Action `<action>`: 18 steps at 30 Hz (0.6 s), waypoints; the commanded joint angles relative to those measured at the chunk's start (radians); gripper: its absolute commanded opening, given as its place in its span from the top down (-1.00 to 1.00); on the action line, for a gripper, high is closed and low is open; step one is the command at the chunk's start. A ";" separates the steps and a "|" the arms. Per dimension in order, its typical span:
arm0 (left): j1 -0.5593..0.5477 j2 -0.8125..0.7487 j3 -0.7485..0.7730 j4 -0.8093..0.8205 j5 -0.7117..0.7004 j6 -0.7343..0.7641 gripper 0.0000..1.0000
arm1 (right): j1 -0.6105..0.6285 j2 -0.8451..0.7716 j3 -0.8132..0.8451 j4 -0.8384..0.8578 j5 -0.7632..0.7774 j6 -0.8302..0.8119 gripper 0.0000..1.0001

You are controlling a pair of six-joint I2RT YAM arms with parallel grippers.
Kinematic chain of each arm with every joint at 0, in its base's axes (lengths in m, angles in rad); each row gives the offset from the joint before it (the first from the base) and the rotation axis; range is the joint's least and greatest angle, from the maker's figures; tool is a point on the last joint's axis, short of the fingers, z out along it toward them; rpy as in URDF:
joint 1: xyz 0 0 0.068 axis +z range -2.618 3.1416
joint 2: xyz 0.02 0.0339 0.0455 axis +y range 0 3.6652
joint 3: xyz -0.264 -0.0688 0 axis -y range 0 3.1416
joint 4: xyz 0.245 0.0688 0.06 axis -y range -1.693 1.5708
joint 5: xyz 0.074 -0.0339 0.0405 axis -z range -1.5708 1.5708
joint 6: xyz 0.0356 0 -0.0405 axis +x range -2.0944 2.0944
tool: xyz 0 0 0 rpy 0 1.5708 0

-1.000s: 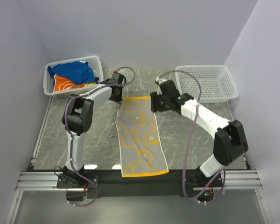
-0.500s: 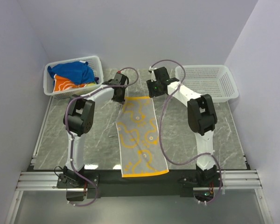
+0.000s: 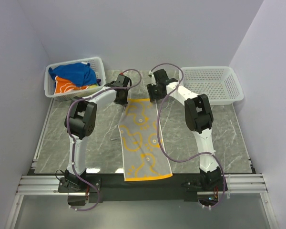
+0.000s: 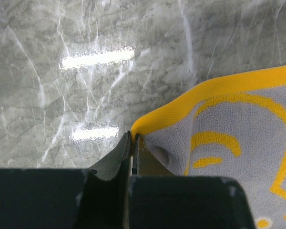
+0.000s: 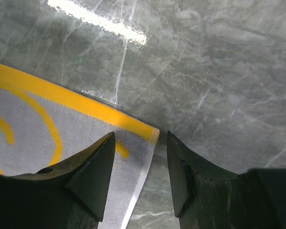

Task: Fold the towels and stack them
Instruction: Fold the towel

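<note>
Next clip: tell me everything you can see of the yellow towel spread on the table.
The yellow towel lies spread flat and unfolded on the table, a long strip reaching the near edge. Its face looks pale grey terry with yellow swirls and border. The left gripper is shut on its far left corner; the right gripper hangs open around the far right corner.

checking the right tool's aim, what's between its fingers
A corner of the yellow towel, flat on the table, sits between the open fingers of the right tool; right wrist view shows it.
</note>
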 commanded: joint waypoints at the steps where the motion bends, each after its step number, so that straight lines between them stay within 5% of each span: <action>1: -0.005 -0.021 0.006 0.007 -0.009 0.018 0.99 | -0.003 0.016 0.061 -0.026 -0.010 0.002 -0.09; 12: -0.005 -0.017 -0.003 -0.001 -0.033 0.021 0.99 | 0.013 0.055 0.041 -0.038 0.010 -0.010 -0.04; 18: -0.005 -0.011 -0.001 -0.008 -0.041 0.022 0.99 | 0.028 0.085 0.084 -0.075 0.038 -0.019 0.19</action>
